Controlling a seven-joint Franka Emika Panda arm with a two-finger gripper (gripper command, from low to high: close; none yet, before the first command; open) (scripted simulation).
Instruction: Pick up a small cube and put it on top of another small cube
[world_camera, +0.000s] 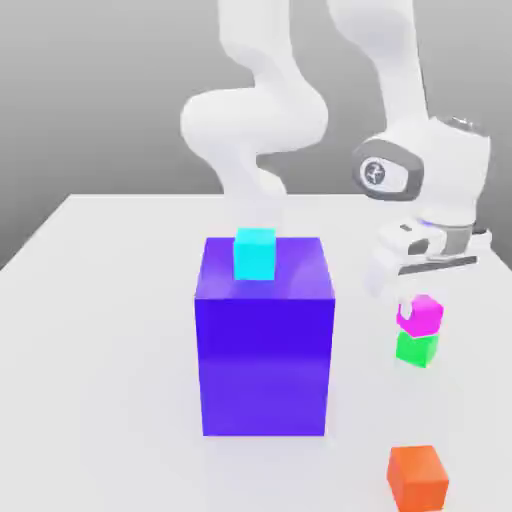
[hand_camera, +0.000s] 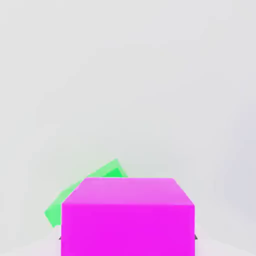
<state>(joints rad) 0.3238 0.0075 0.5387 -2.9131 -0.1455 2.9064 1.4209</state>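
The pick-up is done: the claw (world_camera: 421, 296) is pinched shut on the pink cube (world_camera: 420, 314), which hangs just under it. Directly below the claw sits the green cube (world_camera: 416, 348) on the tabletop (world_camera: 100, 300), and in the exterior view the pink cube appears to touch or nearly touch its top; whether it rests there with full weight cannot be told. The hand view shows the pink cube (hand_camera: 127, 217) close to the camera with the green cube (hand_camera: 82, 192) peeking out behind it, turned at an angle to it and off to one side, so the two are probably not squarely lined up.

What seems left is the last bit of lowering or centring, then letting go and lifting the claw away. If the offset is real, the pink cube may sit skewed or slip off when freed.
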